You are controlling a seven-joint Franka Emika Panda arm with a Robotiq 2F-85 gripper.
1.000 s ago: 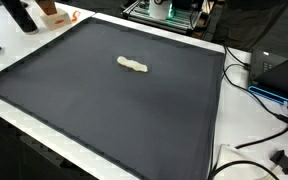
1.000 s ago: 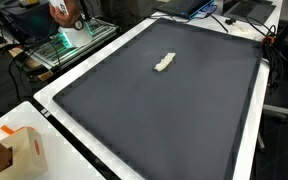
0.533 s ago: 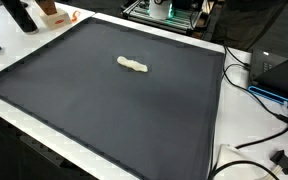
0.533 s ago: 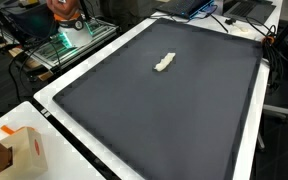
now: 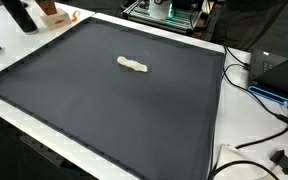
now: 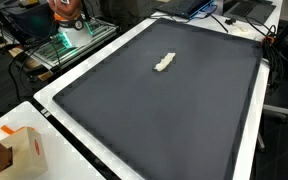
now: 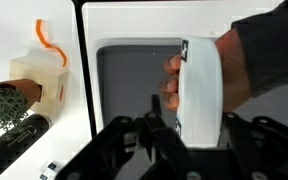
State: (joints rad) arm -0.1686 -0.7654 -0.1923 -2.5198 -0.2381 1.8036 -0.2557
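The black two-fingered gripper (image 7: 202,138) entered the wrist view from 6 o'clock. Its jaws stood moderately apart, gripping nothing. The lower end of a smooth white oblong plastic object (image 7: 199,90) showed in the gap between them, but whether it touched either finger could not be told. A bare human hand (image 7: 172,85) in a dark sleeve (image 7: 259,50) reached in from 3 o'clock and held that object, with its fingers curled round the side at 9 o'clock.

Behind the object lay a large dark grey rectangular mat (image 7: 129,75) on a white tabletop (image 7: 84,20). At 9 o'clock from the hand, well apart from it, stood a beige cardboard box with an orange strip beside it (image 7: 39,85). A green bristly clump (image 7: 2,102) sat just beside the box, and a black cylinder (image 7: 14,145) lay at 7 o'clock.

Neither exterior view showed the gripper. In both, a small pale elongated piece (image 5: 133,66) (image 6: 164,62) rested on the mat (image 5: 104,105) (image 6: 174,115), a little toward 12 o'clock from its middle.
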